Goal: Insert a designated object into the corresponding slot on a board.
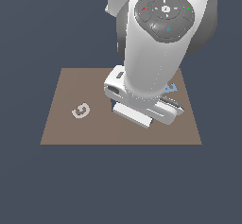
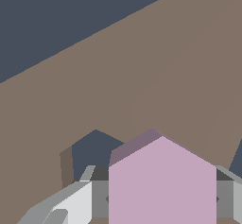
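Nearest the exterior camera, the arm's white wrist and gripper [image 1: 142,109] hang low over the brown board [image 1: 61,124], hiding whatever lies under them; neither the pink block nor the slot can be seen in this view. A white "G" [image 1: 81,110] lies flat on the board, well off to the exterior view's left of the gripper, and a bit of a blue piece [image 1: 172,89] peeks out just behind the tool.

Seen from the wrist, the pale pink hexagonal block [image 2: 162,185] fills the space between the fingers [image 2: 71,202], which are pressed against its two opposite flat sides. The dark hexagonal slot [image 2: 92,154] shows partly, just beyond and to one side of the held block, so the block seems not yet aligned. I judge the block rigid, light and smooth-faced; gripping on parallel flats suits it, keeping it from twisting.
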Tool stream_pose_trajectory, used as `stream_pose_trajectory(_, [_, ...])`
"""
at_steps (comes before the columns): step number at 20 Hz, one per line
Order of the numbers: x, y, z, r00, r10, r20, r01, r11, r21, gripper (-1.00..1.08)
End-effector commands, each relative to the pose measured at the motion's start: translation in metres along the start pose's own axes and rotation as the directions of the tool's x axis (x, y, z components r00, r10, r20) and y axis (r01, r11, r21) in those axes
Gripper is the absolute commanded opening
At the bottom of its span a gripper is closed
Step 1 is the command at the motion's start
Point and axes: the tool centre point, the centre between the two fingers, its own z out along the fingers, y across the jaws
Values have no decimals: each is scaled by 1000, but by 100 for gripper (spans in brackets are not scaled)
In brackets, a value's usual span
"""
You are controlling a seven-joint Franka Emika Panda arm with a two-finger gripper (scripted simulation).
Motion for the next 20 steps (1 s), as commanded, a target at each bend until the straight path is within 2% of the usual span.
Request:
stream_pose_trajectory(1, [-1, -15, -1, 999, -32, 0, 32, 999, 0, -100])
stream_pose_trajectory(7, [-3, -34, -1, 997, -74, 0, 74, 997, 0, -100])
stream_pose_trajectory(18, [-3, -36, 9, 997, -77, 0, 77, 997, -1, -100])
stream_pose_trajectory(19, [-3, -36, 9, 997, -77, 0, 77, 997, -1, 100])
stream_pose_trajectory(20, [-3, -36, 9, 997, -77, 0, 77, 997, -1, 100])
